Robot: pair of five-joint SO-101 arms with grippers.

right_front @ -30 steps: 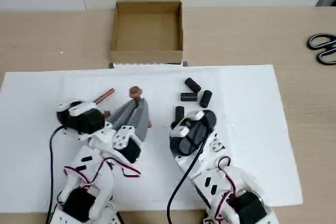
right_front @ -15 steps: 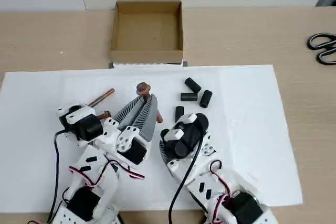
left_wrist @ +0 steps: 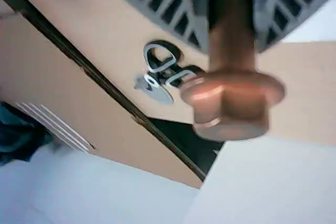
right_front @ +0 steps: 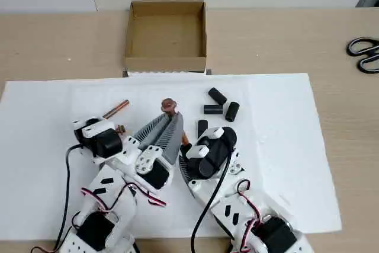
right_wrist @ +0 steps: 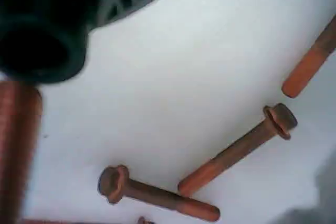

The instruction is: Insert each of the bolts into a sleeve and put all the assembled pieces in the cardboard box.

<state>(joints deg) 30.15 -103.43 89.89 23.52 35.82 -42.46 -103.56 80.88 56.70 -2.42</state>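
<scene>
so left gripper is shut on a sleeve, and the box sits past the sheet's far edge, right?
Not a sleeve: the left gripper is shut on a bolt, head pointing outward, as the left wrist view shows. The box does sit past the far edge of the sheet.

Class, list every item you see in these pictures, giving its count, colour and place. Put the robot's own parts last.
cardboard box: one, brown, on the table beyond the sheet
sheet: one, white, spread on the table under both arms
table: one, light wood
sleeves: five, black; four lying on the sheet by the right arm, one in the right gripper
bolts: at least four, copper; three or more lying on the sheet, one in the left gripper
scissors: one pair, black handles, on bare table
left gripper: grey fingers shut on a bolt
right gripper: fingers shut on a sleeve
</scene>
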